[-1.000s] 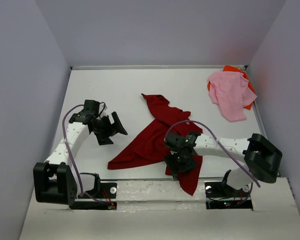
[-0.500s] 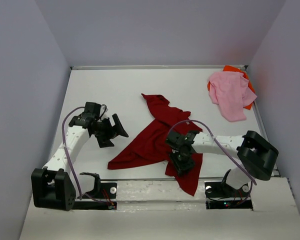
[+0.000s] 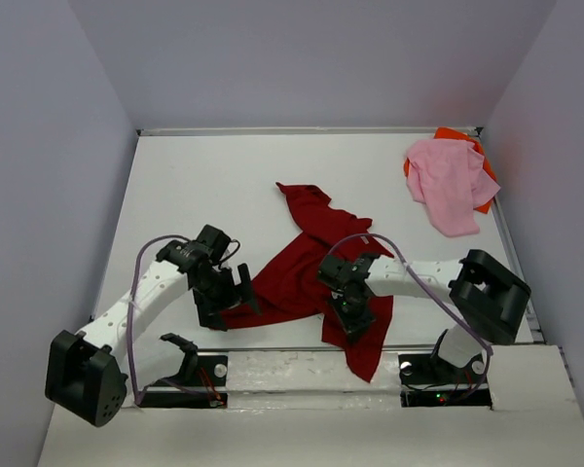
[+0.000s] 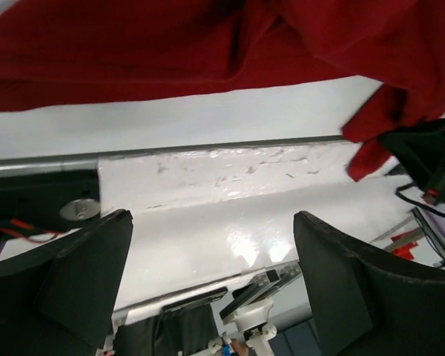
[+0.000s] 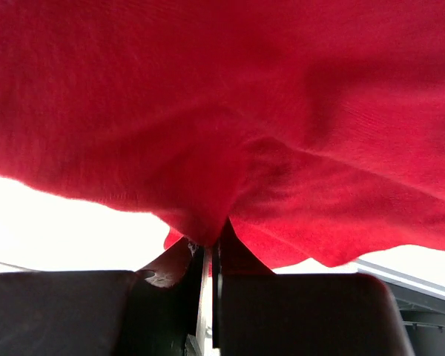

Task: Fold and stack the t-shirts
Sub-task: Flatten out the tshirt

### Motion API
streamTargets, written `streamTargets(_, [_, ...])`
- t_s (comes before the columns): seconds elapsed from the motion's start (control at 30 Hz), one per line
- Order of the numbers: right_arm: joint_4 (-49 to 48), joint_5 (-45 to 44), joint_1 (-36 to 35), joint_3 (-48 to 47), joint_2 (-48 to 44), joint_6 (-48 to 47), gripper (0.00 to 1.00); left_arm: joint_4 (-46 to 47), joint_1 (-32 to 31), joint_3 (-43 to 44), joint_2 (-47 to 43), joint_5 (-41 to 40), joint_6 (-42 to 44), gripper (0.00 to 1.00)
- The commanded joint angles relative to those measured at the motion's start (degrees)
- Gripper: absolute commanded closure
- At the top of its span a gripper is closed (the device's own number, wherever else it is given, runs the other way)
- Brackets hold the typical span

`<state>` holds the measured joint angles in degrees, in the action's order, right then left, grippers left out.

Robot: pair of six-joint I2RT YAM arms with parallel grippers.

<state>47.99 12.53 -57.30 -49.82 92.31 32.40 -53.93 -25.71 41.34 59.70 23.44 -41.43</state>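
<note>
Dark red t-shirt (image 3: 297, 272) lies crumpled and spread across the middle of the white table (image 3: 195, 185). One end reaches toward the far side and a tail of it hangs over the near edge. I see my right gripper (image 3: 355, 313) down on the shirt's near right part. In the right wrist view its fingers (image 5: 282, 311) are pressed together with a fold of the red cloth pinched between them. My left gripper (image 3: 226, 297) hovers at the shirt's near left corner, just beside the cloth. In the left wrist view its fingers (image 4: 74, 274) stand wide apart with nothing between them but the glossy near edge of the table, and the red cloth lies beyond the tips; they do not touch it. Light pink t-shirt (image 3: 451, 185) rests bunched in the far right corner, well apart from the red one. It lies on top of the bright orange t-shirt (image 3: 455, 133), of which I can make out only slivers at its edges
</note>
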Motion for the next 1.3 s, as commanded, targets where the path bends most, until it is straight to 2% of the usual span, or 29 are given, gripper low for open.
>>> streamTargets(0.0, [-1.7,0.9,2.7,-1.2,-5.0,-0.1,1.0,-9.8,-0.9,6.5,6.0,-14.1,1.4,0.01])
streamTargets(0.23, [-1.6,3.2,3.2,0.7,-9.1,0.0,1.0,-11.1,-1.4,19.8,18.7,-19.8,9.1,0.01])
streamTargets(0.33, [-1.5,3.7,3.2,1.0,-11.0,-0.2,1.0,-11.1,-1.8,26.4,22.7,-26.7,11.3,0.01])
streamTargets(0.4, [-1.5,4.0,3.8,1.2,-11.9,-0.7,1.0,-10.6,-1.7,25.8,25.3,-29.2,14.0,0.01])
streamTargets(0.47, [-1.4,4.7,3.8,1.3,-12.2,-1.1,1.0,-9.3,-5.3,25.4,26.9,-26.7,15.8,0.01])
streamTargets(0.53, [-1.6,5.2,3.8,1.5,-12.4,-1.3,1.0,-10.1,-11.2,25.2,28.6,-29.7,15.0,0.01])
streamTargets(0.63, [-1.7,5.6,3.8,1.7,-13.4,-1.6,1.0,-8.9,-13.7,19.4,31.9,-29.6,14.0,0.01])
streamTargets(0.8, [-1.8,6.6,4.3,2.8,-14.2,-2.7,1.0,-6.1,-20.6,16.0,35.1,-27.1,13.5,0.01])
streamTargets(1.27, [-1.2,8.6,4.8,3.1,-15.1,-2.6,1.0,2.0,-22.5,14.1,38.7,-29.3,13.7,0.01])
